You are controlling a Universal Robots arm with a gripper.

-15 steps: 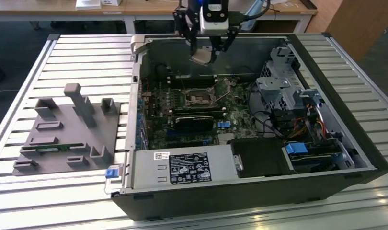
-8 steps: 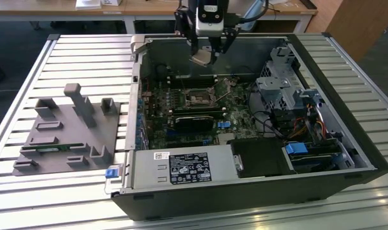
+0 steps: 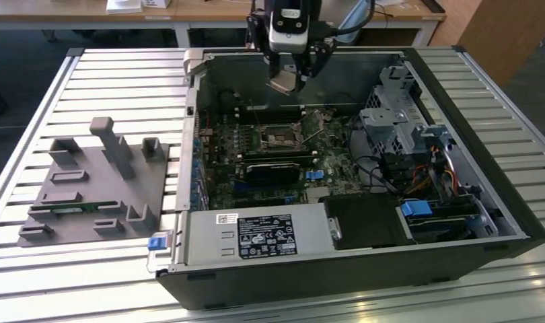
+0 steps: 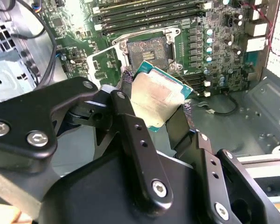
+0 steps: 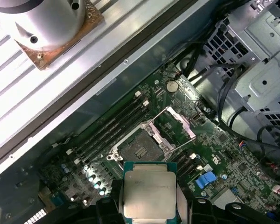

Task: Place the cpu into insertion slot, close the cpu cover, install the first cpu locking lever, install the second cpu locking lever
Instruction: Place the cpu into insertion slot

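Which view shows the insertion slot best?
The first wrist view: the whole slot lies bare, with the cover raised beside it. In the second wrist view the held cpu overlaps the slot's edge. The exterior view shows it small and dark, below the gripper.

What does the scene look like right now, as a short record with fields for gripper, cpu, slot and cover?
gripper: shut on the cpu, above the motherboard
cpu: between the fingers, not yet in the slot
slot: empty and uncovered
cover: swung open, standing up beside the slot
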